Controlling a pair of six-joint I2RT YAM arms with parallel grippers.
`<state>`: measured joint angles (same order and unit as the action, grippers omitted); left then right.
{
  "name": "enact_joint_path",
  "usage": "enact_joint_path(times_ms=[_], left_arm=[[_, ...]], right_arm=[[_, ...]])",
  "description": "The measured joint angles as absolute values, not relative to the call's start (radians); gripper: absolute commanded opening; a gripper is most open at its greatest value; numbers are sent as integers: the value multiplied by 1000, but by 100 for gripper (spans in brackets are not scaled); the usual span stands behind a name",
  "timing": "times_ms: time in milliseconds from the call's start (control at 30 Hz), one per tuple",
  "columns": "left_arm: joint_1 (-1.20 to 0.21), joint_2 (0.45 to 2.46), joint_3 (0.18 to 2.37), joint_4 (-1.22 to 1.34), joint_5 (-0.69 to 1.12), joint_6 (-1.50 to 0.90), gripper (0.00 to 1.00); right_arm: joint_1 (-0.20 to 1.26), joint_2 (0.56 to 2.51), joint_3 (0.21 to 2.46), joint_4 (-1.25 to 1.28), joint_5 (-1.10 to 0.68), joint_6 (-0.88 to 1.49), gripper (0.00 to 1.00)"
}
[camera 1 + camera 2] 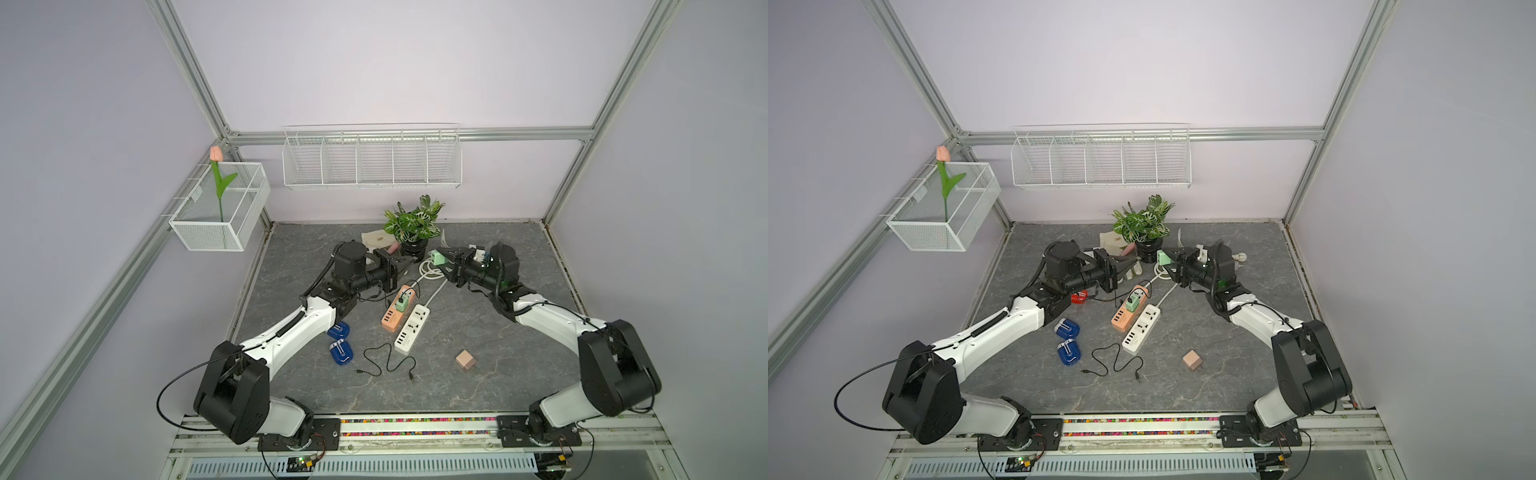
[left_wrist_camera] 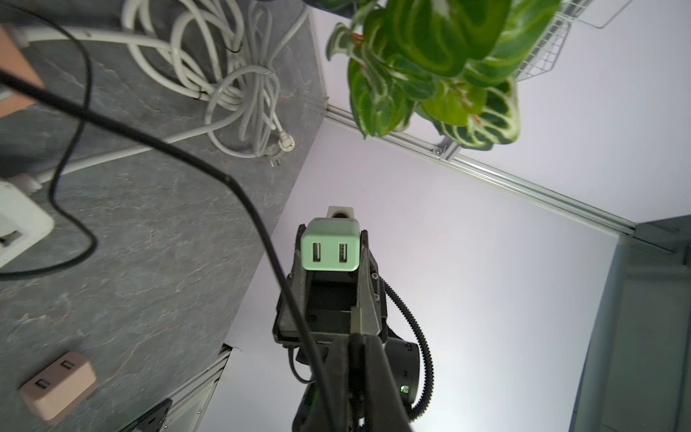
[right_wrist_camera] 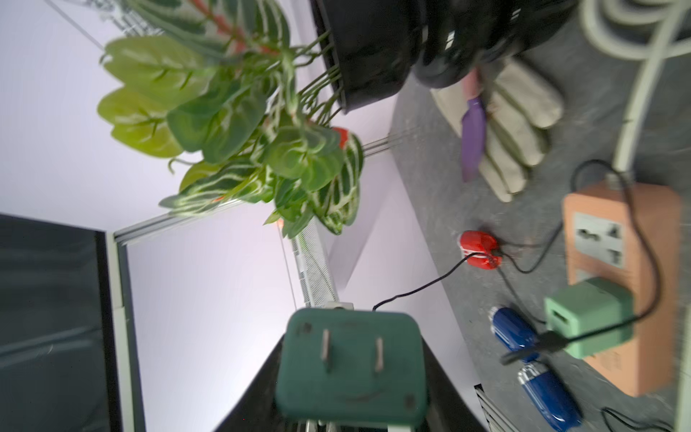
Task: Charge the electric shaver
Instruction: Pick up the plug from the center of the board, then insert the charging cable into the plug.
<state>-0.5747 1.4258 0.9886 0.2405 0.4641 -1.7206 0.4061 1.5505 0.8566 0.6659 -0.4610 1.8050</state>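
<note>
**Beside the plant pot, plug faces adapter**

Behind the power strips, in both top views, we see the 2 arms raised nose to nose just in front of the plant pot (image 1: 417, 248). The right gripper (image 1: 441, 256) is clamped on a green adapter (image 1: 436, 258). The left gripper (image 1: 409, 262) is pinched tight, near that adapter but apart from it. The red shaver (image 1: 1079, 296) lies on the table (image 1: 1225, 386) just beside the left forearm, with 2 blue shavers (image 1: 1067, 328) nearer the arm bases. Another adapter (image 1: 402, 300) sits plugged into the orange strip (image 1: 392, 320).

From the left wrist, the held adapter turns 2 empty USB ports toward us, with the right fingers flat on its sides. A black cable (image 2: 149, 142) leaves our closed left fingers (image 2: 377, 374); its plug tip is hard to make out.

From the right wrist, which is blurred, 2 prongs face the camera. A black lead runs from the red shaver toward the space behind the adapter, so we judge this shaver is the 1 to charge.

For the insertion, we would:
- hold the right arm steady as the anvil;
- level the plug's flat with a port slot;
- push straight along the port's axis;
- leave slack so the shaver is not dragged.
</note>
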Motion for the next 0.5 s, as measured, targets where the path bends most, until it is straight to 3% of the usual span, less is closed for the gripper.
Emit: enact_joint_path(times_ms=[167,500], left_arm=[[-575,1453,1012,305,459,-1719,0],[-575,1465,1038,262,460,-1678,0]], right_arm=[[456,1604,858,822,-438,1876,7],[480,1609,858,882,-423,1905,7]])
